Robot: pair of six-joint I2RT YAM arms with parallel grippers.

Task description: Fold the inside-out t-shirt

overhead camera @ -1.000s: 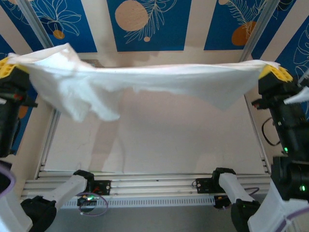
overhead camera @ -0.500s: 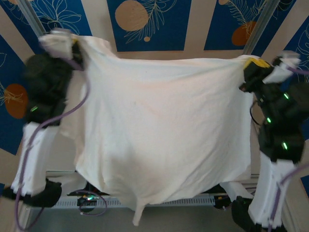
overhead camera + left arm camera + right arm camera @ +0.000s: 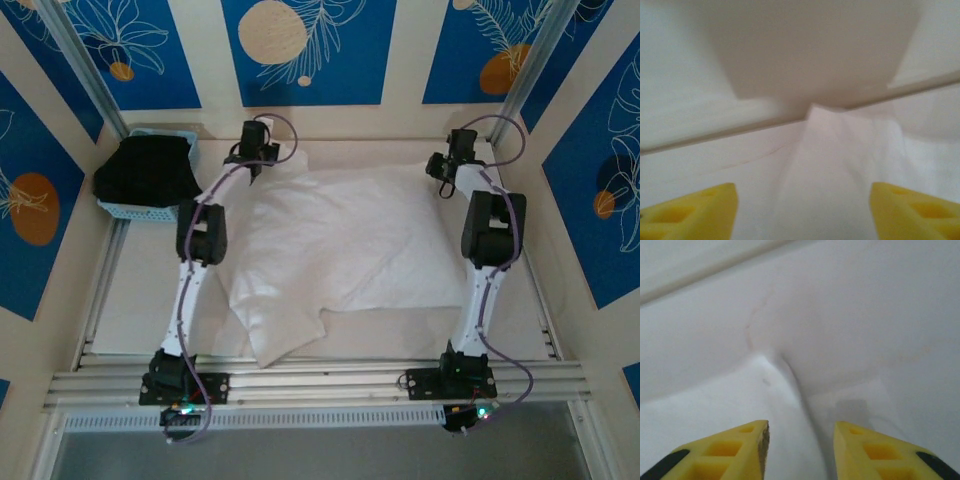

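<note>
The white t-shirt point(image 3: 345, 245) lies spread on the table, with one sleeve or corner trailing toward the near edge. Both arms reach to the far side of the table. My left gripper point(image 3: 252, 155) is at the shirt's far left corner. In the left wrist view the left gripper point(image 3: 803, 192) is open, its yellow fingertips point(image 3: 705, 210) wide apart over a ridge of the cloth point(image 3: 835, 165). My right gripper point(image 3: 441, 168) is at the far right corner. The right gripper point(image 3: 801, 429) is also open, with a cloth fold point(image 3: 790, 390) lying loose between its fingers point(image 3: 865, 450).
A light blue basket point(image 3: 120, 210) holding a black garment point(image 3: 145, 170) stands at the far left of the table. Bare white tabletop point(image 3: 135, 310) lies left and right of the shirt. Aluminium rails point(image 3: 320, 380) run along the near edge.
The shirt, held up and stretched between both raised grippers before, now lies on the table. Both arms swung down and out to the far edge, and both grippers let go.
</note>
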